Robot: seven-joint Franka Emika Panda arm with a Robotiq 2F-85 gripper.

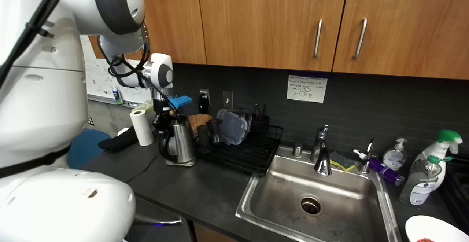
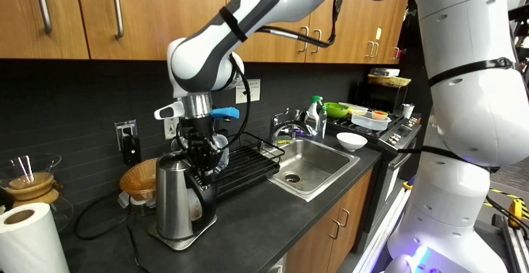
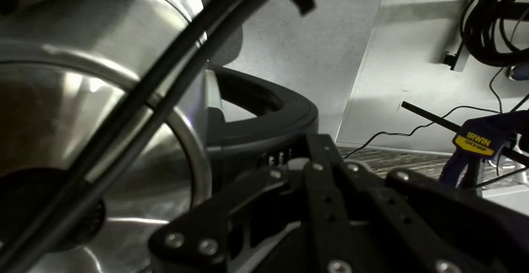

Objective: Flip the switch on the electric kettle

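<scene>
Your fingers [image 3: 318, 149] are closed together at the top of the handle [image 2: 208, 198] of the kettle [image 2: 171, 198]; whether they touch it, you can't tell. The kettle stands upright on its base [image 2: 177, 245] on the worktop [image 2: 256, 229]. The dish rack [image 2: 248, 163] sits beside the kettle, the sink [image 2: 314, 168] farther from it on that side, the paper roll [image 2: 33, 242] on the opposite side. Behind the kettle, toward the wall [image 2: 82, 99], you see the basket [image 2: 140, 180].

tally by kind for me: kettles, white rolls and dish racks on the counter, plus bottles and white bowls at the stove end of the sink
Electric kettle: 1
White roll: 1
Dish rack: 1
Bottles: 4
White bowl: 1
Total: 8
</scene>
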